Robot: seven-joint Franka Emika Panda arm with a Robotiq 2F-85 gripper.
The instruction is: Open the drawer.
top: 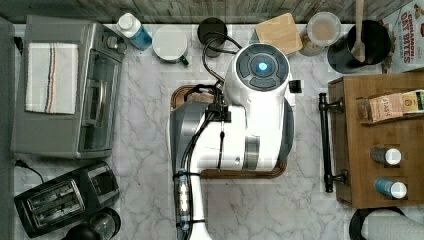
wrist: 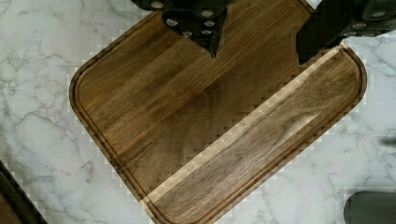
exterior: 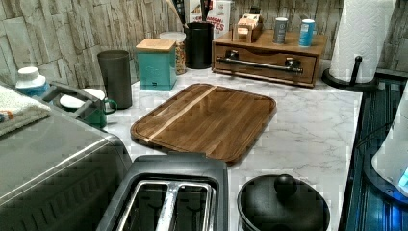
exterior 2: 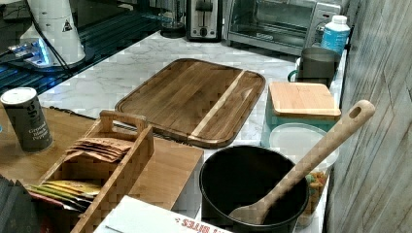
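Top view: arm (top: pixel 235 135) over the wooden tray (top: pixel 240 173) at mid-counter; drawer (top: pixel 339 145) at the top view's right, its front flush with the cabinet (top: pixel 385 150), black bar handle (top: pixel 326 142) untouched and well apart from the arm; toaster oven (top: pixel 70 95) at the top view's left; judged: nothing of the task done, approach, grasp and pull all left.

Left view: drawer front and handle seen face-on at the far side of the counter, no gap around the front, so shut; paper towel roll (exterior: pixel 363 33) at the left view's right of the cabinet; tray lies bare in the middle ground; this frontal check the top view cannot give.

Right view: cabinet top near, with tea-bag caddy (exterior 2: pixel 104 160) and tin (exterior 2: pixel 26 119); arm base (exterior 2: pixel 56 29) far, at the right view's left; black pot (exterior 2: pixel 252 189) with wooden spoon (exterior 2: pixel 311 155) near.

Wrist view: gripper (wrist: pixel 257 53) above the tray, fingers (wrist: pixel 212 39) spread wide apart, nothing between them; a state the other three do not reveal.
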